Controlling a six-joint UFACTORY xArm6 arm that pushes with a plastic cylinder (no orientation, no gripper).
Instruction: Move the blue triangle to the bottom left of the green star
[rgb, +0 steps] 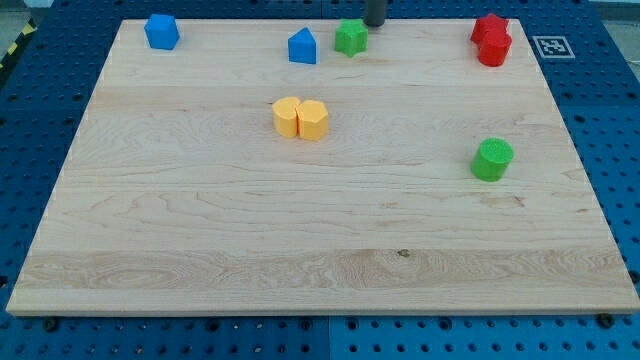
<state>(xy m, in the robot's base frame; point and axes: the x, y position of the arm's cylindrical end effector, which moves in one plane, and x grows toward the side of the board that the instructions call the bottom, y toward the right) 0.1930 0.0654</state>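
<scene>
1. Blue triangle (302, 47): a blue block with a peaked top, standing at the upper centre of the frame on the worktop (320, 230), near the far edge.
2. Green star (351, 38): just to the right of the blue triangle and slightly higher in the frame; a narrow strip of bare wood separates the two, so they lie close but apart.
3. My tip (374, 24): the lower end of a dark rod that enters from the top edge of the frame, just to the upper right of the green star. Whether it touches the star cannot be told. The rod is my gripper, but whether its fingers are apart or together cannot be told.
4. Two yellow blocks (300, 118): side by side and touching, below the blue triangle, in the upper middle of the frame; their exact shapes are unclear.
5. Blue block (161, 32): in the upper left of the frame, well apart from the blue triangle; its shape is roughly cubic.
6. Two red blocks (492, 40): pressed together in the upper right of the frame, one partly behind the other.
7. Green cylinder (492, 160): alone at the right of the frame, below the red pair.
8. Worktop: a pale wooden board resting on a blue perforated base (40, 110).
</scene>
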